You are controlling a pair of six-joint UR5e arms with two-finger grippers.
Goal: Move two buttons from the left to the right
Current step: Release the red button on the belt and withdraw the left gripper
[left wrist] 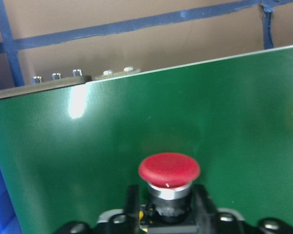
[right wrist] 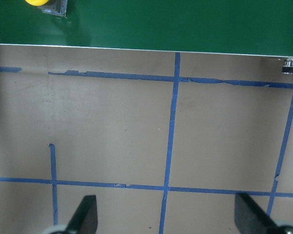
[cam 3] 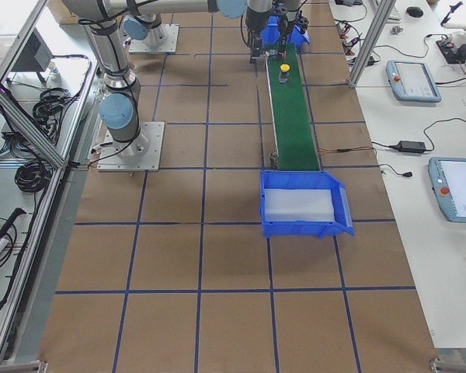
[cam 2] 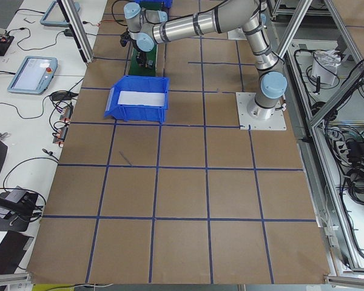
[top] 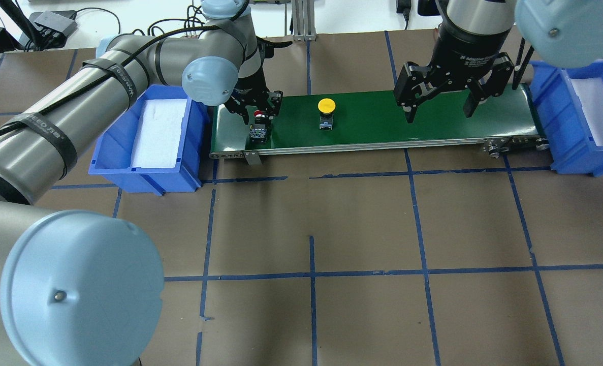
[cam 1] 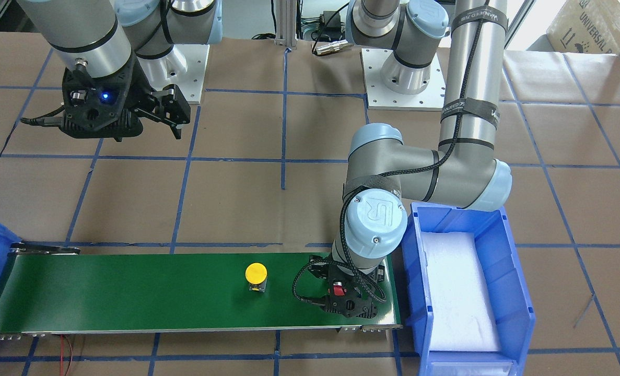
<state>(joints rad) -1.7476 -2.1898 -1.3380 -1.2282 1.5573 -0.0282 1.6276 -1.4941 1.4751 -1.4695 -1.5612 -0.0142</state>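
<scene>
The red mushroom-cap button [left wrist: 169,169] sits between the fingers of my left gripper [left wrist: 166,214], which is opening around its black collar. It is at the left end of the green conveyor belt [top: 433,127], seen from overhead [top: 259,117], and at its right end seen from the front [cam 1: 337,288]. I cannot tell whether its grey base touches the belt. The yellow-cap button [top: 326,105] stands upright mid-belt, free [cam 1: 256,272]. My right gripper [top: 438,109] hangs open and empty above the table beside the belt's right part. Its wrist view shows the fingers [right wrist: 88,217] wide apart and the yellow button [right wrist: 39,4] at the top edge.
A blue bin [top: 149,137] with white foam stands beside the belt's left end. A second blue bin [top: 580,117] stands at its right end. Brown paper with blue tape lines [top: 311,274] covers the table. Both arm bases [cam 1: 398,78] are bolted behind the belt.
</scene>
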